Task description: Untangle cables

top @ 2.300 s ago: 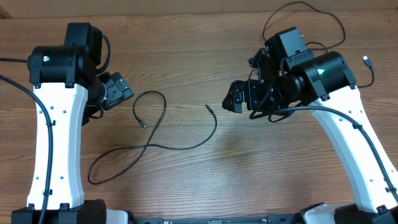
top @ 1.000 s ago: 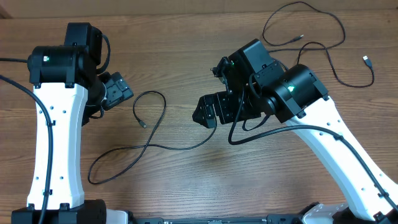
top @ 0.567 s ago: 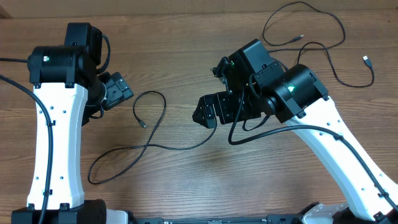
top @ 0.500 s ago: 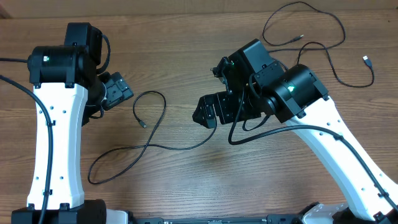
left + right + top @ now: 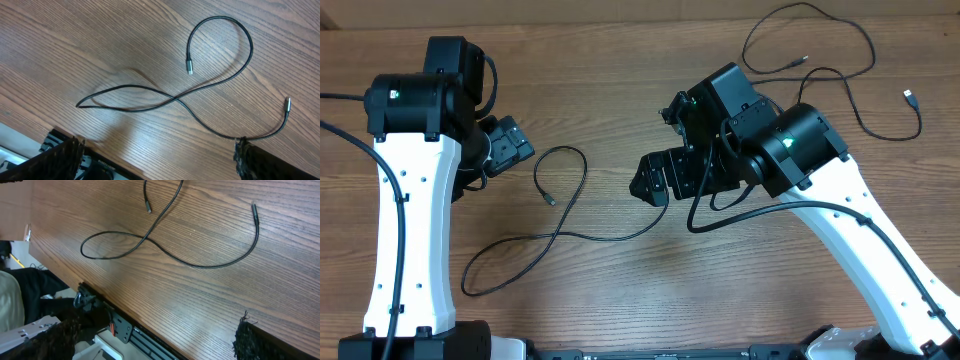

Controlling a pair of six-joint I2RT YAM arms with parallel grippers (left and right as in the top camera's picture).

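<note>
One thin black cable (image 5: 560, 235) lies mid-table in a loose figure-eight. One plug (image 5: 550, 200) sits inside its upper loop, and its other end runs under my right gripper (image 5: 646, 185). That gripper hovers open above the end, touching nothing. A second black cable (image 5: 820, 72) curls at the far right, apart from the first, with a silvery plug (image 5: 910, 97). My left gripper (image 5: 513, 150) stands open left of the upper loop. The left wrist view shows the cable (image 5: 200, 95) beyond the open left gripper (image 5: 157, 165). The right wrist view shows the cable (image 5: 200, 265) and its plug end (image 5: 254, 207) ahead of the open right gripper (image 5: 152, 340).
The wooden table (image 5: 650, 290) carries both cables. Its front edge (image 5: 100, 287) shows in the right wrist view, with a black metal rail (image 5: 125, 330) below it. Thicker black wires hang along both white arms (image 5: 410, 230).
My right gripper has moved a little left from just right of the middle cable's right end to above it, then stayed still for the last second. The left arm and cables have not moved.
</note>
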